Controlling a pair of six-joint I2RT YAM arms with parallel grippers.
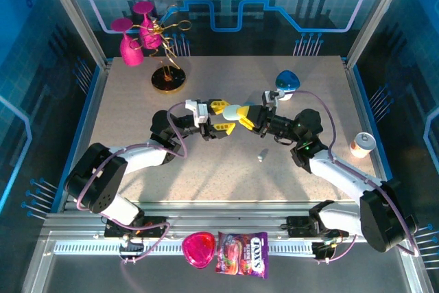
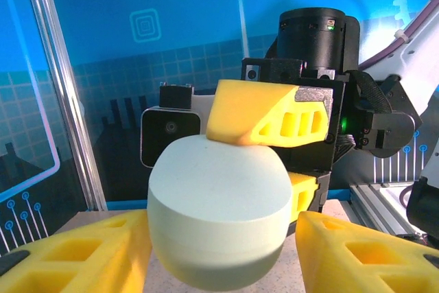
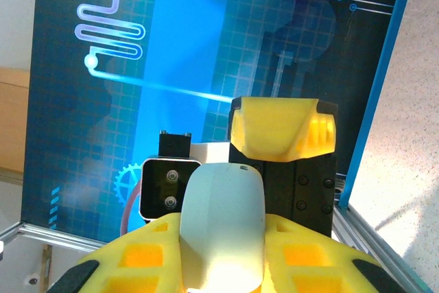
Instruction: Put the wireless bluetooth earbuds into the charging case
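The charging case (image 1: pixel 232 112), pale blue and pebble-shaped, hangs above the table's middle between both grippers. My right gripper (image 1: pixel 244 117) is shut on it; in the right wrist view its yellow fingers (image 3: pixel 137 259) press both sides of the case (image 3: pixel 223 224). My left gripper (image 1: pixel 224 116) faces it, open. In the left wrist view its fingers (image 2: pixel 82 252) flank the case (image 2: pixel 219 204), with a small gap on the right side. The case's lid looks closed. One tiny white earbud (image 1: pixel 260 156) lies on the table, near side of the right arm.
A blue-topped white container (image 1: pixel 287 81) stands behind the right gripper. An orange-and-white can (image 1: pixel 361 143) sits at the right edge. Pink glasses (image 1: pixel 132 40) and a gold stand (image 1: pixel 168 77) are at the back left. A pink dish (image 1: pixel 199 249) and candy bag (image 1: pixel 242 253) lie in front.
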